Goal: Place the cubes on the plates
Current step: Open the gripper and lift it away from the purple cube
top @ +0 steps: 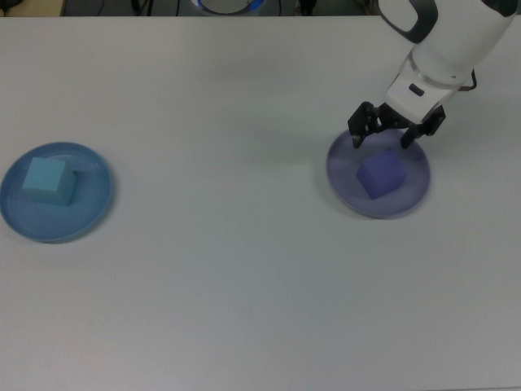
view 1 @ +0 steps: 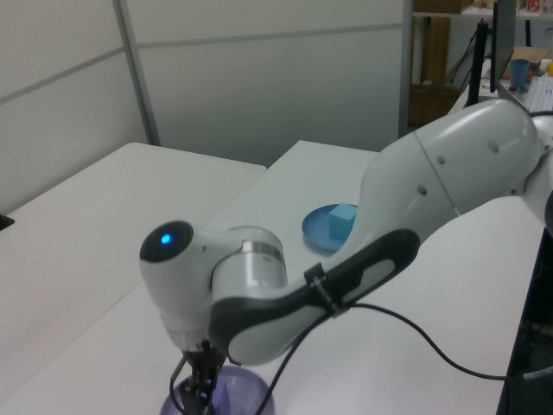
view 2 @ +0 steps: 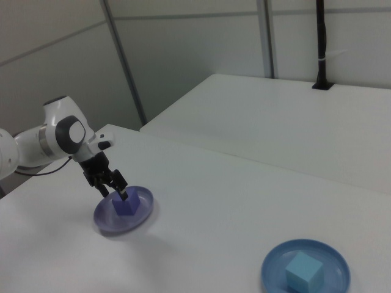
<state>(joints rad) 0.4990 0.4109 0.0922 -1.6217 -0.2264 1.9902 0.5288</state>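
The blue-violet cube point(top: 381, 176) rests on the lavender plate point(top: 350, 189) at the top view's right, with nothing holding it. My gripper point(top: 380, 143) hangs open just above and behind the cube, one finger off each side. The right view shows the same: gripper point(view 2: 116, 193) open over the cube point(view 2: 126, 206) on its plate point(view 2: 107, 218). At the top view's left, the turquoise cube point(top: 46, 180) sits on the blue plate point(top: 89, 212). In the left view my arm hides part of the lavender plate point(view 1: 246, 399); the turquoise cube point(view 1: 343, 221) shows behind it.
A wide stretch of white table point(top: 228, 244) lies between the two plates. A black cable point(view 1: 432, 316) trails from the arm. A second white table point(view 2: 293, 116) stands beyond a gap, with a black pole point(view 2: 321, 43) on it.
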